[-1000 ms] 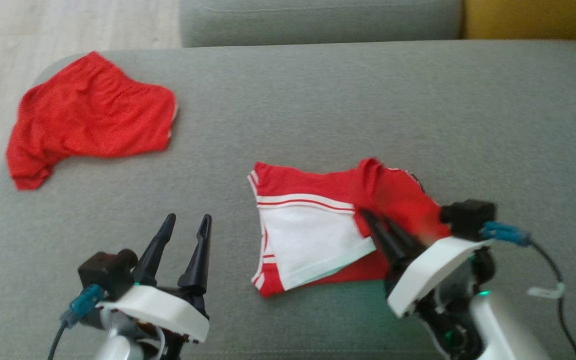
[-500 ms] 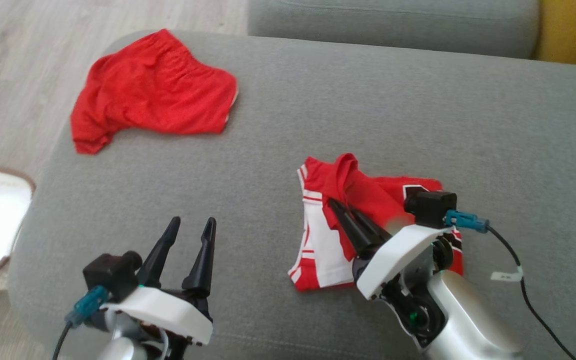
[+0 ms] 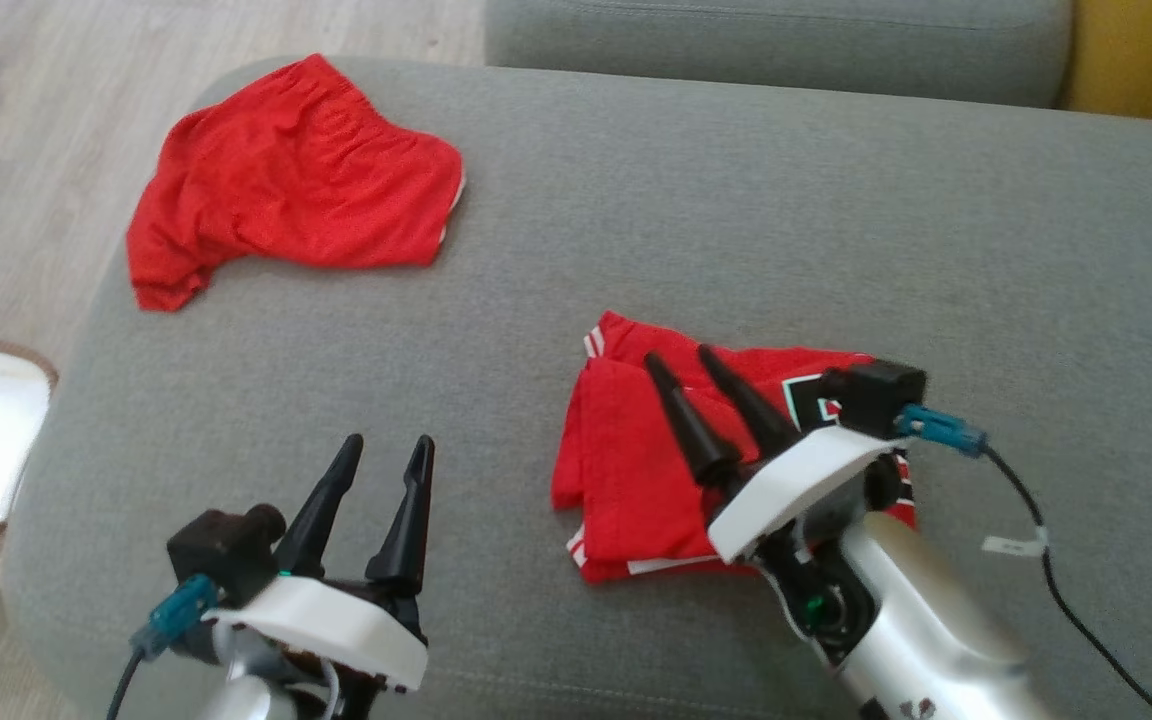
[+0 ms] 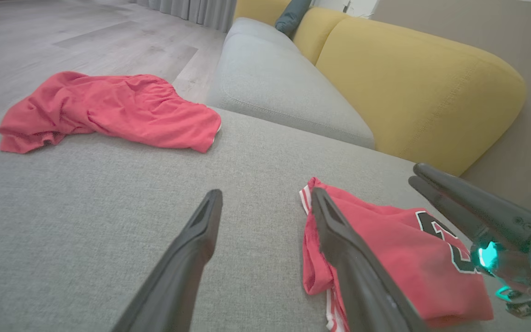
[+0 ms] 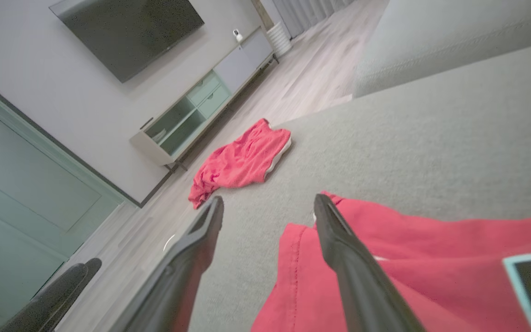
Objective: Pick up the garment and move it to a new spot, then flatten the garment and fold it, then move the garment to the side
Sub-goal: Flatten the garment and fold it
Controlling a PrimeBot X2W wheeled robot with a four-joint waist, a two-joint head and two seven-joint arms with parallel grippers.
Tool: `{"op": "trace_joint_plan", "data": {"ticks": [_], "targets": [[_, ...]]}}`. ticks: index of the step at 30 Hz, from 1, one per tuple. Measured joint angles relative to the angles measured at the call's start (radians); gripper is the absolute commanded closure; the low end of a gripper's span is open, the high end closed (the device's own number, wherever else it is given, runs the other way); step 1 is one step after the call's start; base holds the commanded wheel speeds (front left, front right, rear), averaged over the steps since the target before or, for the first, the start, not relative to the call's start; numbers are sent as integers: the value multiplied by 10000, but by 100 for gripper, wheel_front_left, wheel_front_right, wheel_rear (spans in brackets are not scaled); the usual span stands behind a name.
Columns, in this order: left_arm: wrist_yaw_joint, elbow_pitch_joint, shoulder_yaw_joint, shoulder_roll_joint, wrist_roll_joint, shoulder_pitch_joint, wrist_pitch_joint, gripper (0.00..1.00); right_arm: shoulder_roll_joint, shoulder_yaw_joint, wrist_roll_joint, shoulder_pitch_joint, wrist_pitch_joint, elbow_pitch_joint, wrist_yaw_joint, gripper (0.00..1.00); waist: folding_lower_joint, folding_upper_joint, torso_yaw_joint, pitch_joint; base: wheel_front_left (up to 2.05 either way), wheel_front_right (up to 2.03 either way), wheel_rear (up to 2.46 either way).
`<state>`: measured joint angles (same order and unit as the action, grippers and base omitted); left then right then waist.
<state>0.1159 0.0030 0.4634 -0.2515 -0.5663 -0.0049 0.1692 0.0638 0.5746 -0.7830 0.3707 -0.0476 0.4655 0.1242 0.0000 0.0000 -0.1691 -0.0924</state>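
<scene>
Since a second ago the right gripper [image 3: 680, 355] has carried a red flap leftward across the garment [image 3: 626, 470] and let go. Its two fingers, pinched together on cloth then, now stand apart just above the fold and hold nothing. White panelling that showed earlier is covered, and the garment lies as a compact red packet on the grey sofa cushion [image 3: 736, 200], right of centre, with a dark number patch beside the wrist. Nearer the front edge, the left gripper [image 3: 389, 442] hovers with fingers apart over bare cushion, clear of the packet. Red shorts [image 3: 296, 180] lie well apart at the back left corner. To finish this fold well, the right fingers should probably rise straight off the cloth before drawing back, so neither tip drags the fresh layer. The packet's left edge looks slightly uneven and may want a light press before it is slid aside.
</scene>
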Motion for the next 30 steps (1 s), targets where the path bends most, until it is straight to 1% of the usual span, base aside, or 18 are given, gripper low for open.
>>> {"op": "trace_joint_plan", "data": {"ticks": [2, 5, 10, 14, 17, 19, 25, 30], "targets": [[4, -2, -8, 0, 0, -1, 88, 0, 0, -282, 301, 11, -357, -13, 0, 0, 0, 0, 117, 19, 0, 0, 0], [50, -2, -19, 0, 2, -2, 100, 0, 0, -1078, 1260, 27, -928, -15, 0, 0, 0, 0, 301, 67, 0, 0, 0], [86, 54, -71, 52, 4, -17, 276, 0, 0, -2422, 2518, -96, -1390, -324, 0, 0, 0, 0, 604, 194, 0, 0, 0], [176, 242, -217, 157, 8, -94, 466, 0, -2, -3513, 3465, -721, -1540, -844, 0, 0, 0, 0, 811, 348, 0, 0, 0], [328, 351, -307, 320, 36, -134, 623, 0, -19, -4224, 4063, -1347, -1613, -1310, 0, 0, 0, 0, 930, 482, 0, 0, 0], [349, 431, -370, 405, 123, -137, 704, 0, -27, -4615, 4487, -1725, -1638, -1590, 0, 0, 0, 0, 989, 565, 0, 0, 0], [426, 709, -635, 612, 339, 10, 790, 0, -130, -5467, 5047, -2711, -1651, -2243, 0, 0, 0, 0, 1049, 818, 0, 0, 0], [410, 909, -911, 759, 646, 424, 790, 0, -165, -5810, 5187, -3502, -1655, -2426, 0, 0, 0, 0, 999, 976, 0, 0, 0]]}}
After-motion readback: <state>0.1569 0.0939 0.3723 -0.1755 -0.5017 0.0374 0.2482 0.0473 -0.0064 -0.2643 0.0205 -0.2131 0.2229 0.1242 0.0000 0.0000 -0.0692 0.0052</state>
